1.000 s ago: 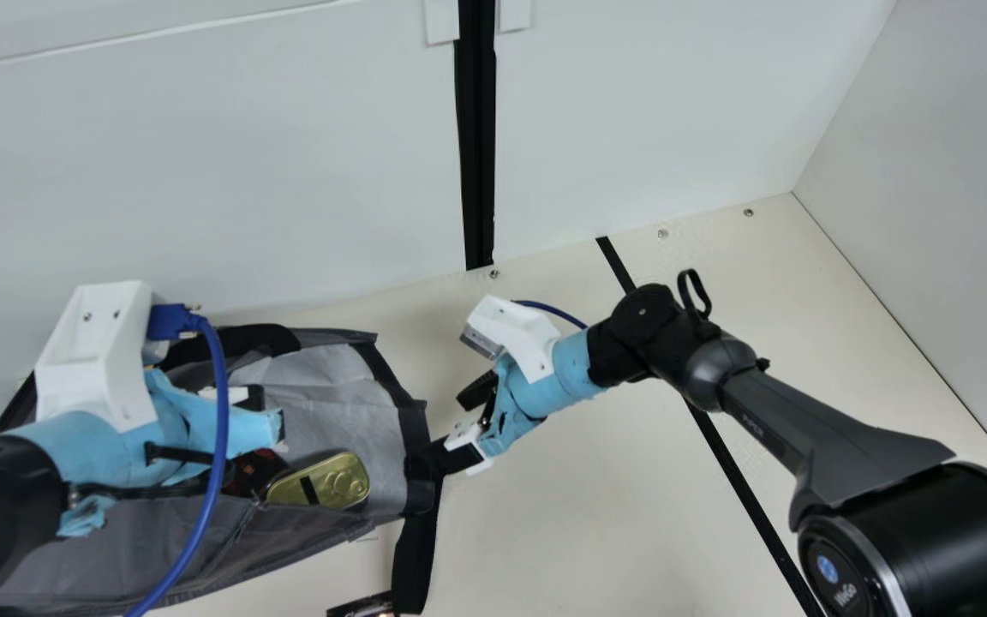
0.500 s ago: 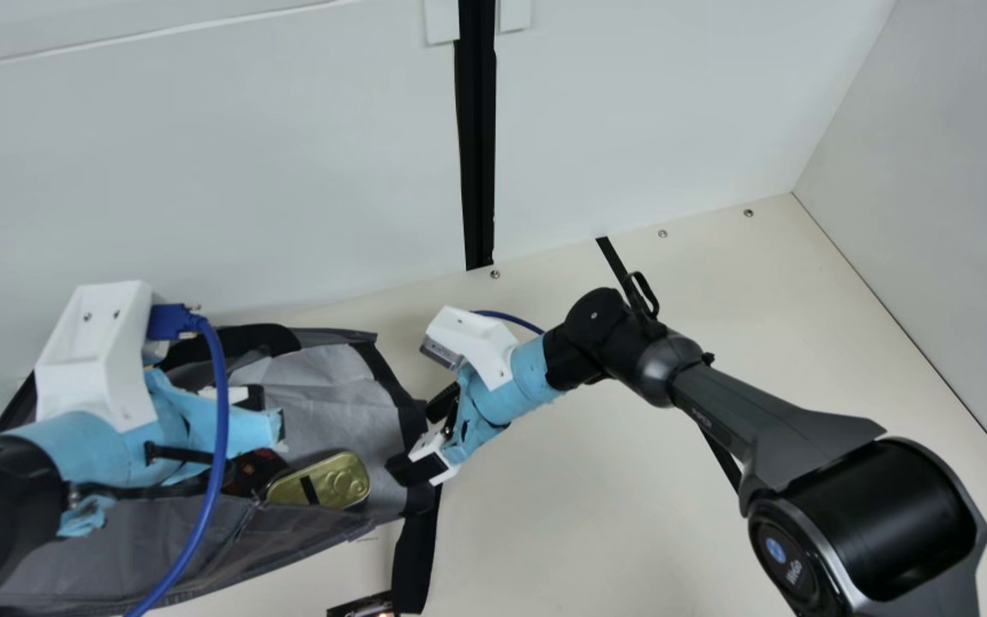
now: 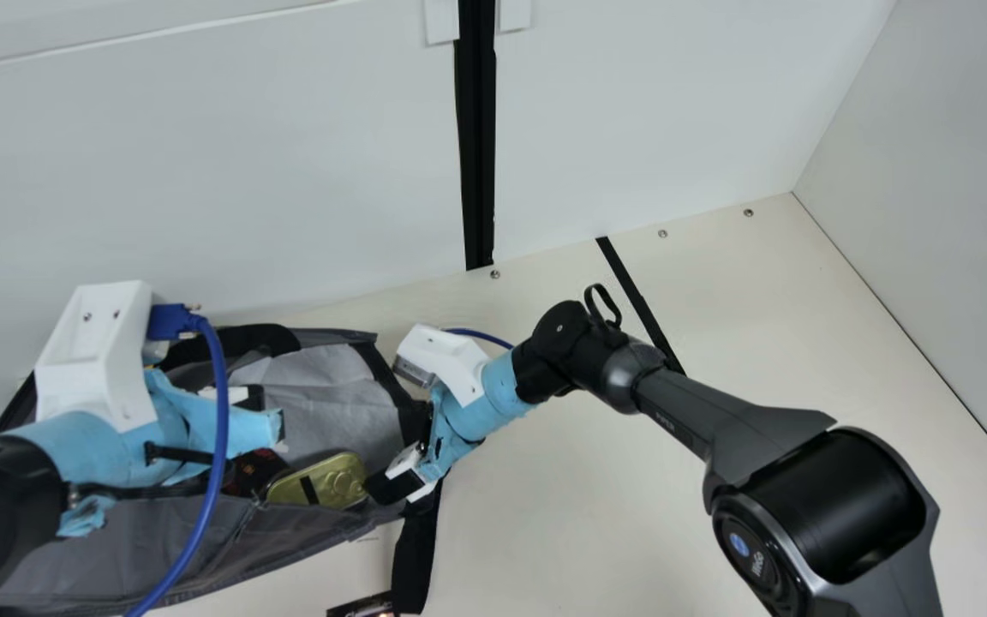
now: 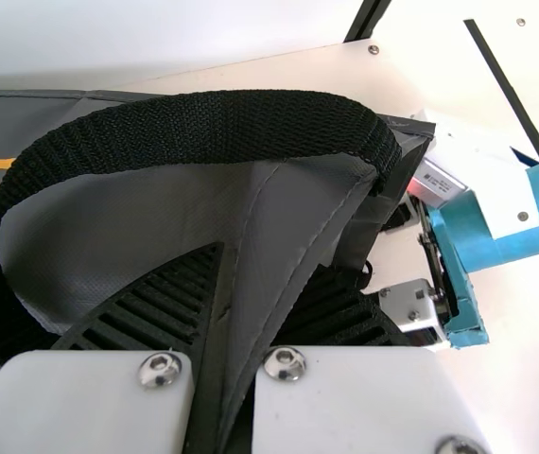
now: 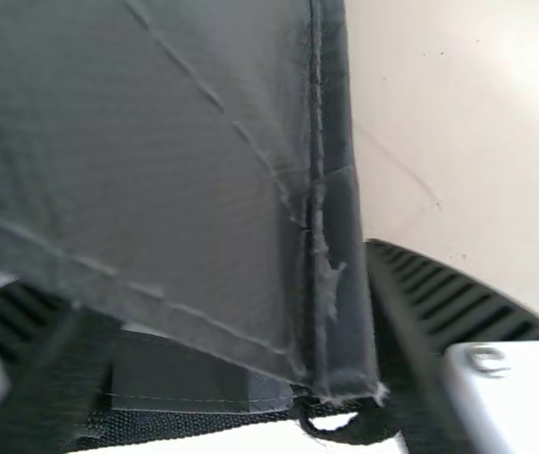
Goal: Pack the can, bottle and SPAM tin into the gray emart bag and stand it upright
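Apparent uprighting step, lower left: left end effector (image 4: pixel 269 255) grips gray emart bag (image 3: pixel 322 386); open right end effector (image 5: pixel 215 272) should next pinch its edge (image 5: pixel 340 284).

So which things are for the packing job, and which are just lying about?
For the job:
- gray bag
- gold tin inside it
- dark red thing by the tin, maybe the can or bottle

Just lying about:
- dark thing outside the bag, probably
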Action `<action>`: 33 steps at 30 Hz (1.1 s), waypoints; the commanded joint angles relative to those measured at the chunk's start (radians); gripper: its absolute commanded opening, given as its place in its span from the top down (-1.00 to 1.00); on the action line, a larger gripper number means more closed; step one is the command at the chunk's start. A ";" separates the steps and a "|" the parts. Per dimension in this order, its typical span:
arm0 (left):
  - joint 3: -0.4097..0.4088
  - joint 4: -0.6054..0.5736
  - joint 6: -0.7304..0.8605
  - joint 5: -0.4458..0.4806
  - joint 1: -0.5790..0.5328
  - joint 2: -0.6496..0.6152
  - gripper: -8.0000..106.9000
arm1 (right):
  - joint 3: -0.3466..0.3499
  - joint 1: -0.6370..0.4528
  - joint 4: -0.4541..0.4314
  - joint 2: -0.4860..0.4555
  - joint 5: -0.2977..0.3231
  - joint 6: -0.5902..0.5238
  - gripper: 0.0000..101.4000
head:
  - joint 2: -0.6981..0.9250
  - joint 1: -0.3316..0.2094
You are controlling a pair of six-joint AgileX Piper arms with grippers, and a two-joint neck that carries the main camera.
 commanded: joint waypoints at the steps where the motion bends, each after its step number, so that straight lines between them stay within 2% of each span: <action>1: 0.000 0.000 0.000 0.000 0.000 0.000 1.00 | 0.006 0.001 0.002 0.001 0.006 -0.003 0.05 | -0.001 -0.023; 8: 0.000 0.000 0.000 0.000 0.000 0.000 1.00 | 0.025 -0.005 0.012 -0.007 0.021 -0.004 0.97 | -0.001 -0.023; 24: 0.000 0.000 0.000 0.000 0.000 0.000 1.00 | 0.107 -0.079 0.037 -0.083 0.069 -0.020 1.00 | -0.001 -0.023; 33: 0.033 -0.026 0.006 -0.033 0.002 -0.026 1.00 | 0.145 -0.153 0.074 -0.147 0.130 -0.021 1.00 | -0.001 -0.023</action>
